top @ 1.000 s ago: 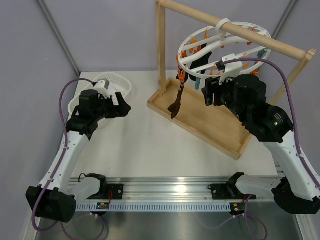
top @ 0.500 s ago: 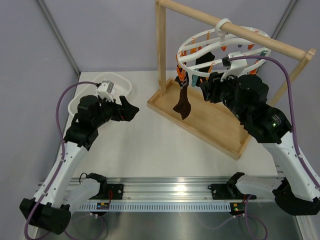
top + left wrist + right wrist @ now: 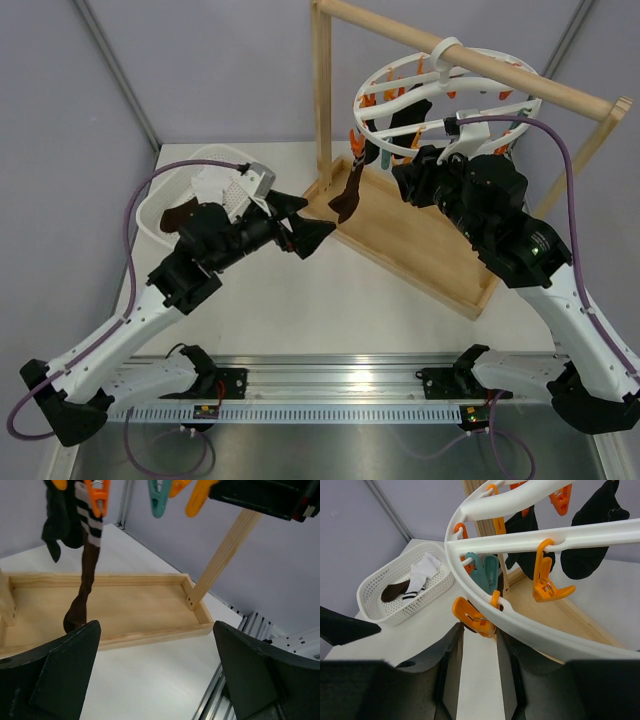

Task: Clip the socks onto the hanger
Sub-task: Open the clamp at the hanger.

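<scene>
The hanger (image 3: 395,72), a white ring with orange and teal clips, hangs from the wooden bar. A brown sock with a striped top (image 3: 347,195) (image 3: 82,595) dangles from an orange clip; black socks (image 3: 597,525) hang from others. My right gripper (image 3: 412,185) (image 3: 479,630) sits under the ring (image 3: 545,625), jaws narrowly apart. An orange clip (image 3: 475,617) lies at its fingertips; whether they press it is unclear. My left gripper (image 3: 308,222) (image 3: 155,645) is wide open and empty near the tray's front edge, just below and left of the dangling sock.
A white mesh basket (image 3: 165,205) (image 3: 380,612) at the back left holds a white striped sock (image 3: 417,577) and a brown sock (image 3: 395,591). The wooden stand's tray (image 3: 420,250) (image 3: 140,605) and its upright post (image 3: 321,100) stand under the hanger.
My left arm has swung right from the basket to the tray's near corner. The right gripper's jaws have narrowed under the ring. The hanging brown sock has swayed.
</scene>
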Controlling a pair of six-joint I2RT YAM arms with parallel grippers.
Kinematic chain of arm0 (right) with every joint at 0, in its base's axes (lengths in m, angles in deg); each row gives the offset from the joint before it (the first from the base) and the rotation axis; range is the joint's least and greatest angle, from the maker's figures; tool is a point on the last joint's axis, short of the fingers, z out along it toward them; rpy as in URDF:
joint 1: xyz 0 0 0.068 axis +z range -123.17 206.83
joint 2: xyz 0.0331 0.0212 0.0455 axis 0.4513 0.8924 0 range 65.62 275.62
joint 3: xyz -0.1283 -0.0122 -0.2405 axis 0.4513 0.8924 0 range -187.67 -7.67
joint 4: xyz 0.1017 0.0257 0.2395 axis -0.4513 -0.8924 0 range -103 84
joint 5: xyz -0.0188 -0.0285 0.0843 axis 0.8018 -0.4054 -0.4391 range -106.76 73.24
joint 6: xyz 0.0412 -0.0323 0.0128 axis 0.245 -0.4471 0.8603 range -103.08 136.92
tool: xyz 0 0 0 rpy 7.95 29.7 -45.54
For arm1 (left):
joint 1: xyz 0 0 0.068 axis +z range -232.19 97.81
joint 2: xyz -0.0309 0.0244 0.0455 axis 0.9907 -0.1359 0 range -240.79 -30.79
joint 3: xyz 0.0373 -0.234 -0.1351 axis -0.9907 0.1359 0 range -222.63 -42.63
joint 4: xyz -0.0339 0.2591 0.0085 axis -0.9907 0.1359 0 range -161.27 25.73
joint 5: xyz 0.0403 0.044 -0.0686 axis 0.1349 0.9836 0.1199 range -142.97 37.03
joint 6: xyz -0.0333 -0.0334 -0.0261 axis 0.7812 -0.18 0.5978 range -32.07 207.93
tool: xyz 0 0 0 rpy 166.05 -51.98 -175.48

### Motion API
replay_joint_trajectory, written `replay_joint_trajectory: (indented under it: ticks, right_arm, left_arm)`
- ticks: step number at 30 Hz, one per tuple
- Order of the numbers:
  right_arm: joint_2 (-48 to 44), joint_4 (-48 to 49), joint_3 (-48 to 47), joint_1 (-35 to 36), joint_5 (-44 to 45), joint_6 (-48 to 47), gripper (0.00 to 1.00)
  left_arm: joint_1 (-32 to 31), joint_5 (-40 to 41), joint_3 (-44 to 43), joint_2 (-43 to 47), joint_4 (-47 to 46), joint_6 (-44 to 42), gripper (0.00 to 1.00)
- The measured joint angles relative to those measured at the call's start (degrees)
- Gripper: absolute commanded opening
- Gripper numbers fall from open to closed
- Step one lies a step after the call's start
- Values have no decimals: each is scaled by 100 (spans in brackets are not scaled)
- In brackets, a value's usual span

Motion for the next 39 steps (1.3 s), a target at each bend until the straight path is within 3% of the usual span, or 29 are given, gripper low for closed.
replay_joint_trajectory:
  ticks: [2, 5, 10, 39]
  right_arm:
    - [-39, 74, 44, 0, 4, 72, 41]
    - [-70, 157, 70, 2, 22, 170, 51]
    - [-111, 199, 140, 2, 26, 234, 59]
    - [-260, 710, 675, 0, 804, -155, 66]
  left_arm:
    - [-365, 173, -90, -286, -203, -164, 99]
    - [-702, 284, -326, -776, -433, -389, 99]
    - [-754, 457, -457, -1110, -638, -551, 99]
    - [-754, 767, -433, -903, -754, -634, 99]
